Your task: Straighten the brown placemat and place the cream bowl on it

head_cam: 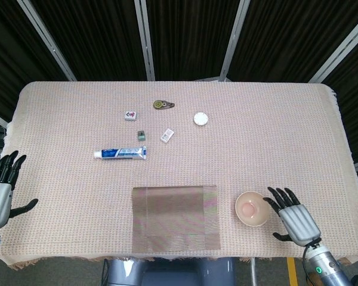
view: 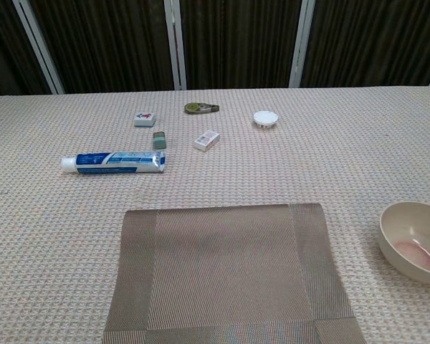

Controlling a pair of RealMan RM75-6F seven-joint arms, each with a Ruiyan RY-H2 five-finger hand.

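Cream bowl [head_cam: 252, 209] with pink smear inside, right hand [head_cam: 295, 219] spread, empty, beside it.

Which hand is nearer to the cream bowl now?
Right. The right hand is just beside the cream bowl, fingers open; the left hand is far away at the table's opposite edge.

Right hand [head_cam: 293, 217] spread just beside cream bowl [head_cam: 251, 208]; brown placemat [head_cam: 175, 218] left.
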